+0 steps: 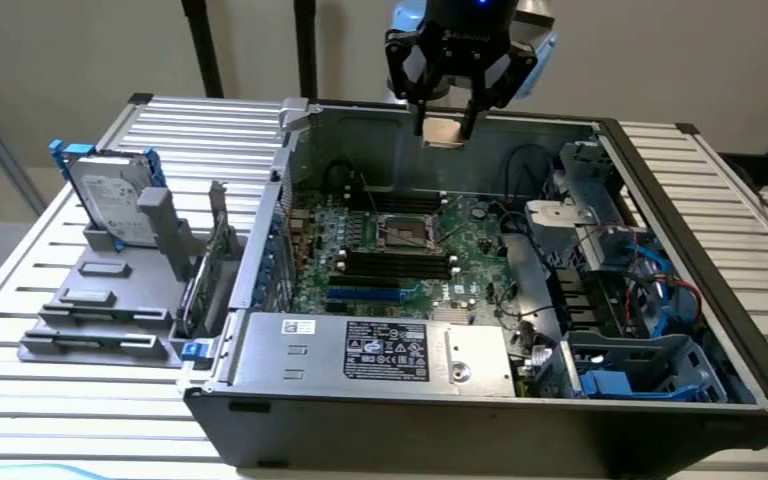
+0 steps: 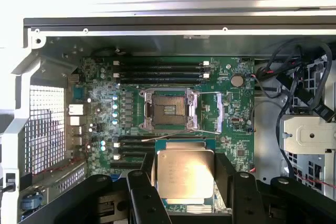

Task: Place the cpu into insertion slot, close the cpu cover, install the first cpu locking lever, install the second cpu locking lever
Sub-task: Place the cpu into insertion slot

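My gripper hangs above the open computer case's back wall, shut on the cpu. The wrist view has the cpu as a tan-gold square chip held flat between the two black fingers, with the gripper well above the green motherboard. The insertion slot lies uncovered on the board, a dark square with a grey metal rim, also visible as the insertion slot. The cpu cover seems swung open beside the slot. Thin wire levers stick out next to it.
Black memory slots run along both sides of the socket. A silver power supply fills the case's near side. Cables and drive cages crowd the exterior view's right. A hard drive in a grey stand is outside on the slatted table.
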Controlling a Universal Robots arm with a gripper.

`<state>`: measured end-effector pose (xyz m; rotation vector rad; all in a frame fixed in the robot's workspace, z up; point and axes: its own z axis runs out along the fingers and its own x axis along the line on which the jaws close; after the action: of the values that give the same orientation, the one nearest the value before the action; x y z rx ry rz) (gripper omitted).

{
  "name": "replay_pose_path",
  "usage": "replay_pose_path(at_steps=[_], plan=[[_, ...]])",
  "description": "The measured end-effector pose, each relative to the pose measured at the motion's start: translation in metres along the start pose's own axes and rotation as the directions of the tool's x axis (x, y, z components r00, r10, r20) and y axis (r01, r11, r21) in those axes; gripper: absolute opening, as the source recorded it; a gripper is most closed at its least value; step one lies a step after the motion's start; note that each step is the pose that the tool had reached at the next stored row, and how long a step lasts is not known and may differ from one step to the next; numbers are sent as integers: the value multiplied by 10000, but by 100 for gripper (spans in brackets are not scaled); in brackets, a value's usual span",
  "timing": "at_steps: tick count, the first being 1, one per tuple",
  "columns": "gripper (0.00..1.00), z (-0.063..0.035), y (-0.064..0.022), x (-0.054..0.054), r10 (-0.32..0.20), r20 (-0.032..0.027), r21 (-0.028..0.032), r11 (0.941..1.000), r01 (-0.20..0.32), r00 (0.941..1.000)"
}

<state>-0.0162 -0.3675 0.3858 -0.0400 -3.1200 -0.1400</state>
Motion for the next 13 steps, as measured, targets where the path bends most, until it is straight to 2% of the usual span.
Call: replay_pose_path(at_steps=[3, 6, 9, 13], plan=[[55, 7, 1, 3, -3, 18, 0, 10000, 3, 10000], [55, 56, 31, 31, -4, 38, 4, 10000, 4, 10000], [55, 107, 96, 90, -8, 91, 19, 10000, 8, 10000], [55, 181, 231, 136, -13, 151, 53, 10000, 13, 9999]])
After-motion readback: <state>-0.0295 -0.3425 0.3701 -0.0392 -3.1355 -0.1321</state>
